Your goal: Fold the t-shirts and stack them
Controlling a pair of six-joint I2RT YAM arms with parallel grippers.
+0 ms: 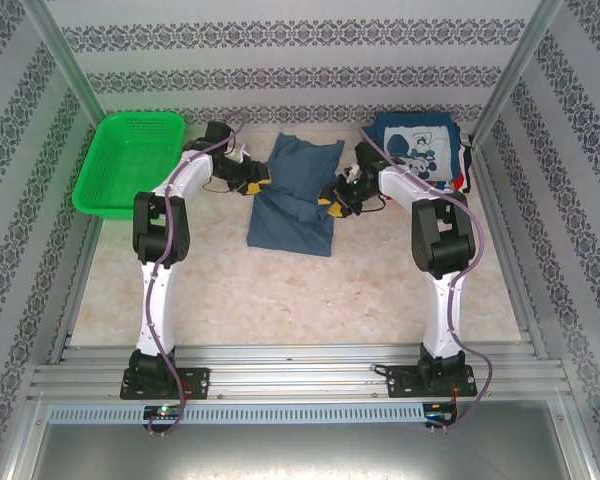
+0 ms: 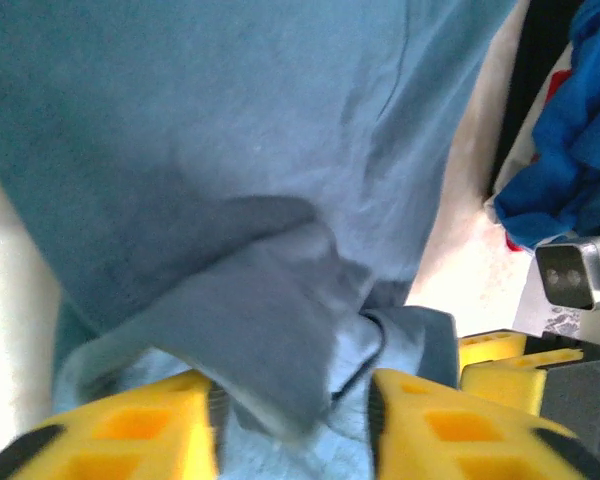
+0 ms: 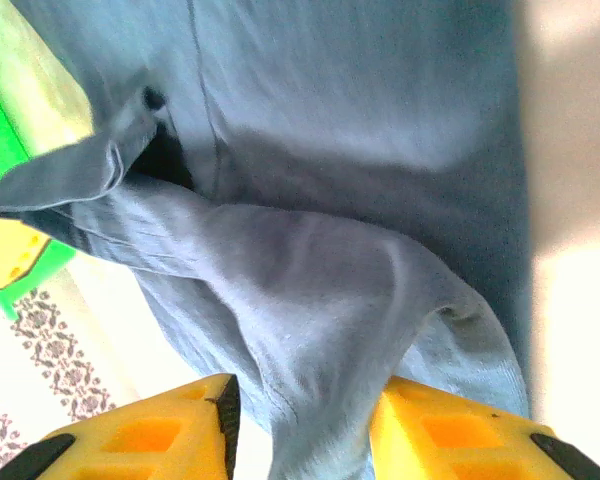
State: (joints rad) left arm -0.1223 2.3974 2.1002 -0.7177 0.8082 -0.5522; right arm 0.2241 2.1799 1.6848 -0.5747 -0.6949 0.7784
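Yellow fingers (image 2: pixel 130 430) of the left gripper (image 2: pixel 295 405) are closest in. Jaws parted, with a bunched fold of the slate-blue t-shirt (image 2: pixel 230 140) sitting loose in the gap, not pinched. Same story at the right gripper (image 3: pixel 305 415): jaws apart, a ridge of the same shirt running down between them, pale table showing beside one pad. So both stand open, nothing clamped.

From above, that shirt lies on the table (image 1: pixel 280 300), centre-back, partly folded, lower half about as wide as the top. The left gripper is at its left edge and the right gripper at its right edge, both about midway along the cloth.

The navy t-shirts (image 1: pixel 412 150) with the white mouse print are piled back right, apart from the blue one. Green basket (image 1: pixel 130 160) sits in the back left corner.
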